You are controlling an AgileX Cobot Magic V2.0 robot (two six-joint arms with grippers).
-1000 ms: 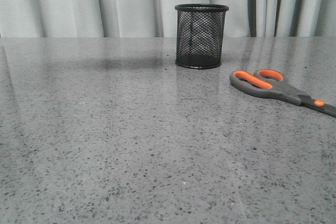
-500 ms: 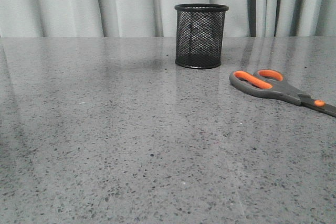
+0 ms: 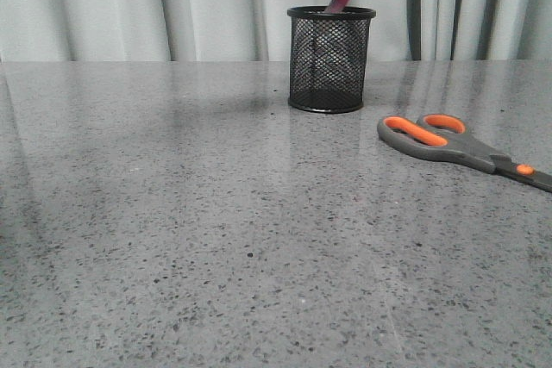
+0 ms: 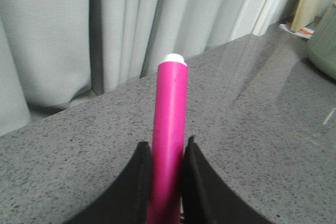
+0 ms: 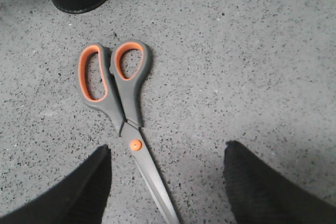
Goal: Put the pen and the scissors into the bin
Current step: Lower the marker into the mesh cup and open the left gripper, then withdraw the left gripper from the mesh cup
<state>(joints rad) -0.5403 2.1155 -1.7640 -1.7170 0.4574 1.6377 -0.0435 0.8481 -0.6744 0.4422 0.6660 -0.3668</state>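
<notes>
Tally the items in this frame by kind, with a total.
Pink marker pen: 1, clamped in the left gripper above the bin
Grey-and-orange scissors: 1, flat on the table below the open right gripper
Black wire-mesh bin: 1, upright
Total: 3

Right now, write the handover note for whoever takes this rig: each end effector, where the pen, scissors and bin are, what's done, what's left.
Left end effector: shut on the pen, held tilted over the bin, lower end at the rim, not released.
Right end effector: open, above the scissors, not touching them.
Scissors lie flat on the table, right of the bin.
Done: pen picked up and brought to the bin.
Left: drop the pen in, then grasp and bin the scissors.
</notes>
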